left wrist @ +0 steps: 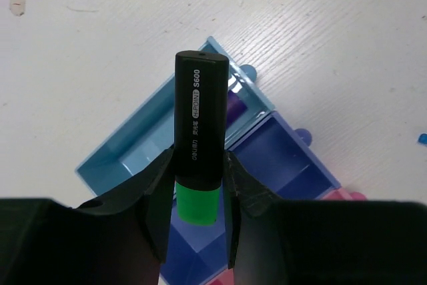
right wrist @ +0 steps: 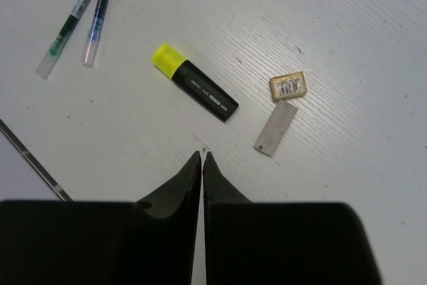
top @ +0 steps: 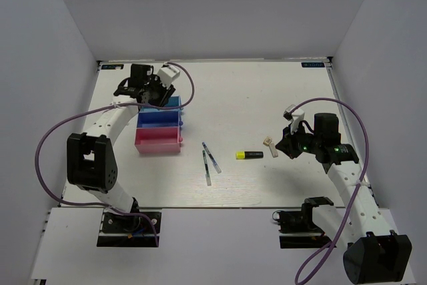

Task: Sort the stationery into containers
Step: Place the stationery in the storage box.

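Note:
My left gripper (left wrist: 195, 188) is shut on the green highlighter (left wrist: 198, 115), holding it above the light blue tray (left wrist: 127, 148) and dark blue tray (left wrist: 283, 158). A purple highlighter (left wrist: 234, 108) lies in the light blue tray. In the top view the left gripper (top: 149, 93) is over the row of trays, with the light blue tray nearest. My right gripper (right wrist: 202, 155) is shut and empty, just short of the yellow highlighter (right wrist: 197, 91). The cream piece (right wrist: 288, 86), green pen (right wrist: 70, 23) and blue pen (right wrist: 97, 18) lie on the table.
A thin grey strip (right wrist: 276, 128) lies beside the cream piece. In the top view the two pens (top: 209, 163) and the yellow highlighter (top: 249, 155) lie mid-table between the arms. White walls enclose the table (top: 267, 98) on three sides.

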Controlling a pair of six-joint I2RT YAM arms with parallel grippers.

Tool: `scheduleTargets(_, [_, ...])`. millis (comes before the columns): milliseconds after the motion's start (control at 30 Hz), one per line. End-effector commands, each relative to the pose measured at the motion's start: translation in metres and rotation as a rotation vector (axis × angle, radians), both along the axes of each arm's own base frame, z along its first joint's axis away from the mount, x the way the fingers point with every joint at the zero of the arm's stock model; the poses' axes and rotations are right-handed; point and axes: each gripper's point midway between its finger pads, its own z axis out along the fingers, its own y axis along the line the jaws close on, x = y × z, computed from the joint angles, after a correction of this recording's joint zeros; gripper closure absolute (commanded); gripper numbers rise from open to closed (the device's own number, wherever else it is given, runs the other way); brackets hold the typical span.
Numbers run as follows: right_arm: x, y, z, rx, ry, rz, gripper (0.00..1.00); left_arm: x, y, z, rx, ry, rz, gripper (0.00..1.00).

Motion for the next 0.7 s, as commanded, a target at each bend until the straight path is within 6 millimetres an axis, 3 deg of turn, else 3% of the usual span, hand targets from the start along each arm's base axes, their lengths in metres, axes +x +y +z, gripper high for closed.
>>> scheduleTargets(0, [-0.002,0.003,0.005,0.012,-0.011,0.025,0.94,0.006,-0.002,0.028,-0.025,-0.095,-0.065,1.00])
scheduleTargets(400, [-0.003,0.005,0.002,0.015,0.009,0.037,0.94,0.032,0.008,0.018,0.025,-0.135,-0.064,1.00])
scheduleTargets(667, [-0.003,0.006,0.004,0.019,0.005,0.046,0.94,0.041,0.012,-0.005,0.049,-0.130,-0.042,1.00])
